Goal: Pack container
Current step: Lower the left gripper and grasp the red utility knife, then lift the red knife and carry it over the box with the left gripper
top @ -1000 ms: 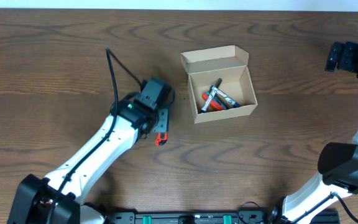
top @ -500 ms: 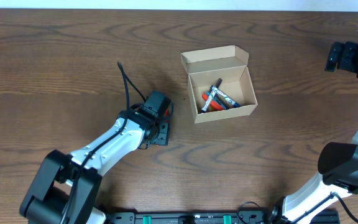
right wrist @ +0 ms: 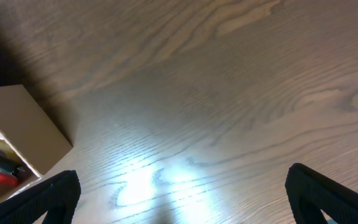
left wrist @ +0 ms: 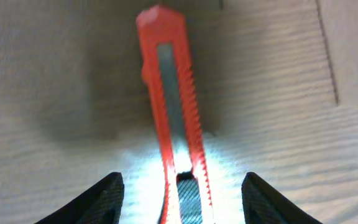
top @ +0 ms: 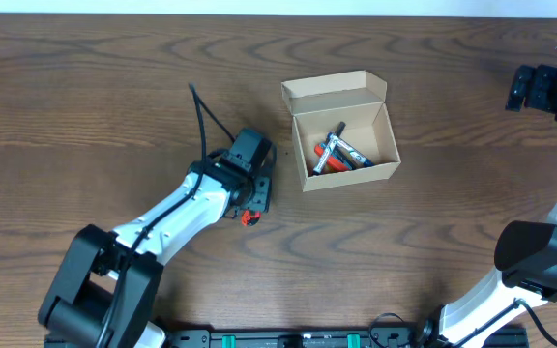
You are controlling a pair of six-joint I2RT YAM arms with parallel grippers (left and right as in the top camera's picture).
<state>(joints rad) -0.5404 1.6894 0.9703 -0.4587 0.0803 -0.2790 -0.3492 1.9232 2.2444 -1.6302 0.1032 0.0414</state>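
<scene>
The container, a tan cardboard box with its flap lid open, sits right of centre on the table and holds several markers. A red utility knife lies flat on the wood. Its red tip pokes out from under my left gripper. In the left wrist view my left gripper straddles the knife's rear end, open, with a gap on each side between the knife and the fingers. My right gripper is open over bare wood, with the container's corner to its left.
My right arm hangs near the table's far right edge, well away from the box. The left arm's cable loops up left of the box. Bare wood surrounds the box and the knife.
My left arm has swung its wrist slightly right above the knife, whose red tip was hidden half a second ago and shows again. The knife, box and right arm have not moved.
</scene>
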